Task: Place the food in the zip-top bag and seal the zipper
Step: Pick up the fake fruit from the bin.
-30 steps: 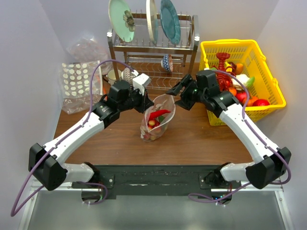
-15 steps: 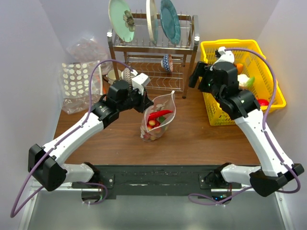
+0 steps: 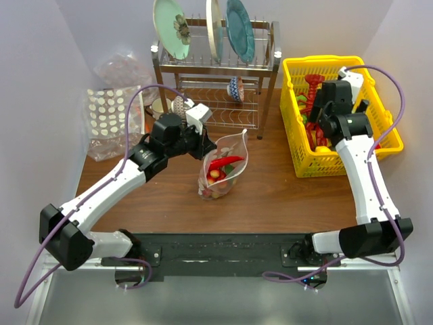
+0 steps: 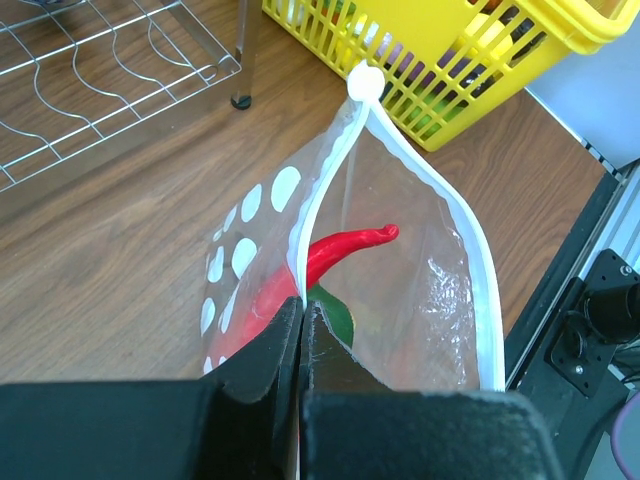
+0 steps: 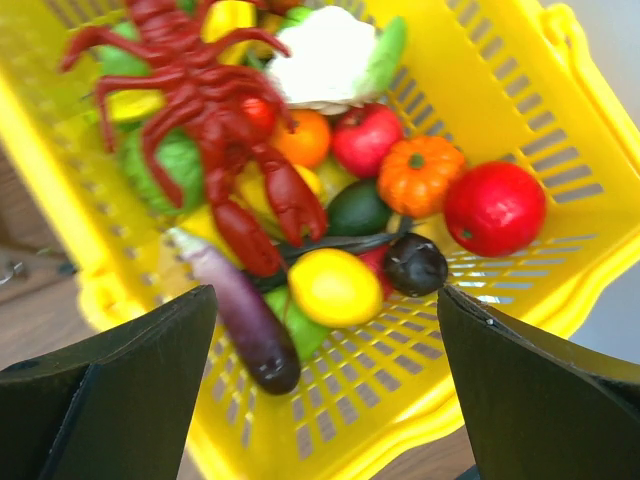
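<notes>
Two arms are splitting the work. The left gripper [image 4: 300, 312] is pinching one lip of the zip-top bag [image 4: 400, 270], jaws clamped together on the plastic just beside the zipper [image 4: 482, 300]. That is keeping the mouth gaping upward on the worktop [image 3: 270, 196], with a red chilli [image 4: 335, 255] already lying inside.

The right gripper [image 5: 335, 360] is hanging over the yellow basket [image 5: 560, 60] with its jaws spread wide and holding nothing. The remaining food [image 3: 318, 128] is lying directly beneath it, well apart from the bag. A yellow lemon [image 5: 333, 287] is sitting almost centred between the two fingers, so it is probably the easiest pick. The purple eggplant [image 5: 245, 318] beside it is running diagonally across the closing line and would likely need a wrist turn. With the left arm occupied, the right arm is the nearer one and the only free one.
</notes>
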You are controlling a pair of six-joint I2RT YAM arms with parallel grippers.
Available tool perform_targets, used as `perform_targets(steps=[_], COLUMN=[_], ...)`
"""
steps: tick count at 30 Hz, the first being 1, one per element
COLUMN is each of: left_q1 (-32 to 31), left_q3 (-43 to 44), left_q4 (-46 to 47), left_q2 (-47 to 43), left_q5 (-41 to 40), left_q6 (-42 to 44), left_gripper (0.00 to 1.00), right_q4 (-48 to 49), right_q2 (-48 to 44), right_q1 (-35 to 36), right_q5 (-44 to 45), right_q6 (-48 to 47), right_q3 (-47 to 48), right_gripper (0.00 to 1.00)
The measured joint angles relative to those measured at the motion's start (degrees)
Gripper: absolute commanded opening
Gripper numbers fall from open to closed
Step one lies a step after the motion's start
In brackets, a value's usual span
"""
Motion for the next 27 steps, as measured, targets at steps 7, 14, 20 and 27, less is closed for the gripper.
perform_targets(steps=[7,14,20,27], left_q1=[0.0,0.0,0.0,0.0], left_q3=[0.0,0.0,0.0,0.0], left_q4=[0.0,0.0,-0.02,-0.02], left_q2=[-0.39,-0.76,-1.27,-1.33], left_q5=[0.02,0.02,0.0,0.0], left_q6=[0.0,0.0,0.0,0.0], left_gripper=[0.0,0.0,0.0,0.0], right_q4=[2.27,3.76,4.33,6.16], right_q2=[2.36,8.92,12.11,13.9], right_q1=[-4.76,-6.97,-7.3,-8.63], right_q5=[-1.88,-5.68,-7.58,-8.33], right_q6=[4.31,7.52,8.0,8.17], right_q3=[-5.88,-11.39,-11.63,-14.73], right_gripper=[0.99,0.99,0.99,0.96])
